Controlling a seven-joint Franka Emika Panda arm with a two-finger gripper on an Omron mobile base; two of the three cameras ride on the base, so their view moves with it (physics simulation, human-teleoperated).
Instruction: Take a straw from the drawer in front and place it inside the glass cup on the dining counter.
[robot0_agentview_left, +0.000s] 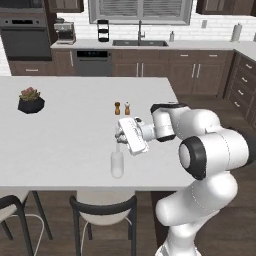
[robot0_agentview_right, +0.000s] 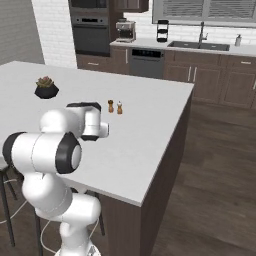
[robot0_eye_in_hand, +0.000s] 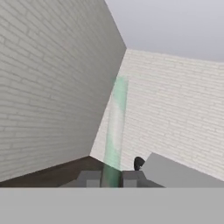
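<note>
- Gripper (robot0_agentview_left: 119, 136): closed tight on the straw (robot0_eye_in_hand: 114, 127). In the hand view the two fingertips (robot0_eye_in_hand: 89, 178) pinch it partway along, and it rises between them as a pale, green-tinted stick.
- Position: the hand is turned sideways over the dining counter (robot0_agentview_left: 65, 140), directly above the cup (robot0_agentview_left: 117, 164).
- Straw in the left base view: a thin pale line seems to drop from the gripper towards the cup's mouth. Whether its tip has passed the rim cannot be told.
- Cup: upright on the counter's near part, close to the front edge, well apart from the two shakers (robot0_agentview_left: 122, 108) and the potted plant (robot0_agentview_left: 31, 100).
- Step in hand, as judged: the placing stage, straw carried and lined up over the cup.
- Next move calls for: a straight lowering with the straw kept near vertical and centred in the mouth. Release only once its end is well inside, since a thin stick let go early could tip out or knock the light cup.
</note>
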